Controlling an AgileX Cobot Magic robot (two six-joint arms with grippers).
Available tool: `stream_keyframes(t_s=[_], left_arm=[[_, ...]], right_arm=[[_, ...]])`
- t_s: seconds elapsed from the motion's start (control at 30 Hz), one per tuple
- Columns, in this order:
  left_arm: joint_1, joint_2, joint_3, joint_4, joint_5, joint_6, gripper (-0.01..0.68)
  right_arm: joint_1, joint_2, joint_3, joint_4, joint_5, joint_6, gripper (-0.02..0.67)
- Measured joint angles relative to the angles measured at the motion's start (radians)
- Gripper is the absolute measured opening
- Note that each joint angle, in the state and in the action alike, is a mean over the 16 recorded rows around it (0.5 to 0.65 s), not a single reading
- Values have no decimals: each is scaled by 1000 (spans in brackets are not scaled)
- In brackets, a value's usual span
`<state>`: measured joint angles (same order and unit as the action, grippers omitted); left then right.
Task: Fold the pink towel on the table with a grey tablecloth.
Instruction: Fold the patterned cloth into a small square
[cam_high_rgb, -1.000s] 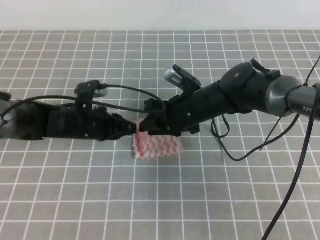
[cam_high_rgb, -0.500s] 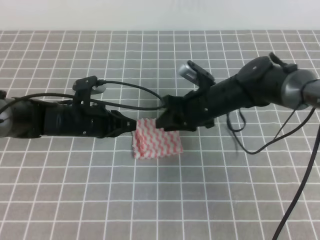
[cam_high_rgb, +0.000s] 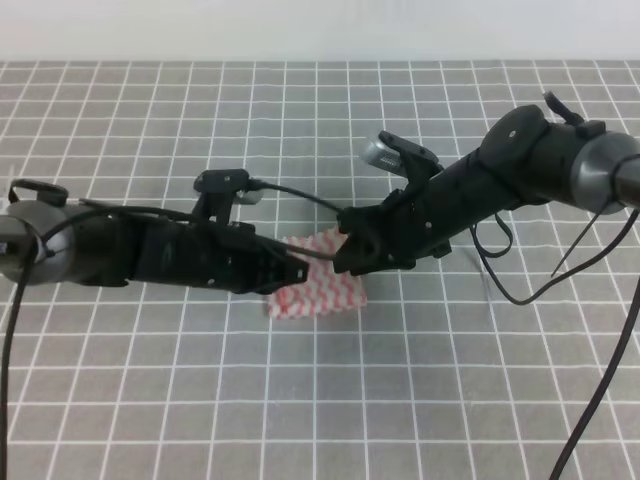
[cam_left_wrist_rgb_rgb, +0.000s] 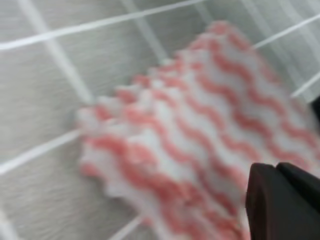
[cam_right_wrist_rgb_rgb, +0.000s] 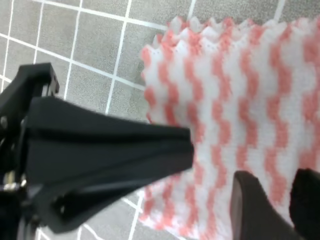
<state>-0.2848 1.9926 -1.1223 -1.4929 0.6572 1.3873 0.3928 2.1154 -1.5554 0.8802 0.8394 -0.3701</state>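
Note:
The pink towel (cam_high_rgb: 332, 291) lies folded into a small rectangle on the table with a grey tablecloth (cam_high_rgb: 200, 400). My left gripper (cam_high_rgb: 298, 271) reaches in from the left, its jaws together in a wedge, with its tip over the towel's left part; it shows in the right wrist view (cam_right_wrist_rgb_rgb: 186, 145) above the zigzag cloth (cam_right_wrist_rgb_rgb: 240, 90). My right gripper (cam_high_rgb: 350, 256) hovers at the towel's far right corner, jaws a narrow gap apart and empty. Its fingertips (cam_right_wrist_rgb_rgb: 257, 200) show over the towel. The left wrist view shows the blurred towel (cam_left_wrist_rgb_rgb: 200, 125) close below.
Black cables (cam_high_rgb: 500, 290) hang from the right arm onto the cloth to the right of the towel. A cable (cam_high_rgb: 300, 192) arcs over the left arm. The pale back edge (cam_high_rgb: 320, 30) of the table runs along the top.
The right gripper let go of the lifted towel corner, which dropped flat. The left gripper then moved right and forward over the towel; the right gripper shifted right and hovers by it.

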Motion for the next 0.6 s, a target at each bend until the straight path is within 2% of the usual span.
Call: stream_keyframes(t_s=[0.6], left_arm=[[-12, -23, 0, 118, -115, -74, -3]], right_arm=[[0, 0, 0, -51, 20, 1, 168]])
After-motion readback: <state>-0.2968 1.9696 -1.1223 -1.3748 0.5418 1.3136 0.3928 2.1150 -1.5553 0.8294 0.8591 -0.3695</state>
